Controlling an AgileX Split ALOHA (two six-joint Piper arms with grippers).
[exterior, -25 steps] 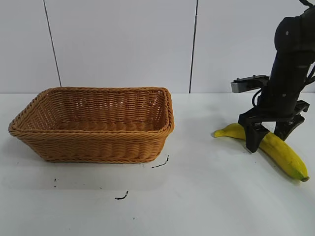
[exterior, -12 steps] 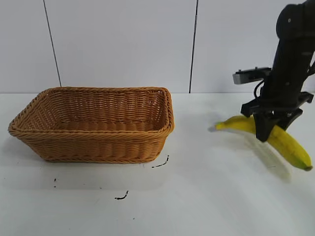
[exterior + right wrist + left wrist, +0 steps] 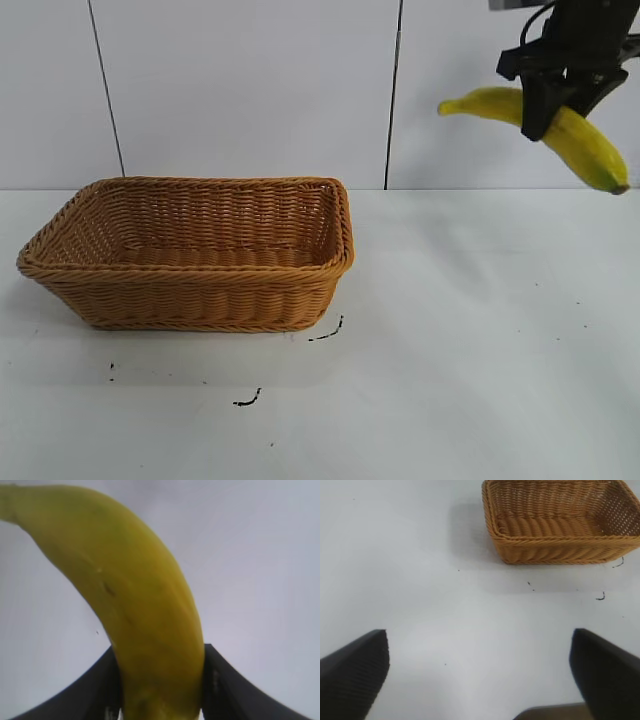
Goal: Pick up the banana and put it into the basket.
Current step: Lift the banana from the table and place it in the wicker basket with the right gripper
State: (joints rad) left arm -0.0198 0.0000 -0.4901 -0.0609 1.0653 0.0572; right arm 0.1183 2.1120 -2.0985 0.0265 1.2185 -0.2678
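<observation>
We observe the right gripper (image 3: 553, 105) high above the surface (image 3: 470, 350), at the upper right of the exterior view, with its jaws closed on the banana (image 3: 580, 140) near the fruit's middle. The banana hangs clear of the surface, tilted, with its dark end lower and pointing right and its other tip pointing left toward the basket side. In the right wrist view the banana (image 3: 145, 615) fills the gap between the two black fingers (image 3: 220, 680).

The basket (image 3: 190, 300) rests on the surface at the left, well apart from the banana.

We see the left gripper (image 3: 480, 675) over bare surface, its jaws spread wide and holding nothing, with the basket (image 3: 560, 555) farther off.
</observation>
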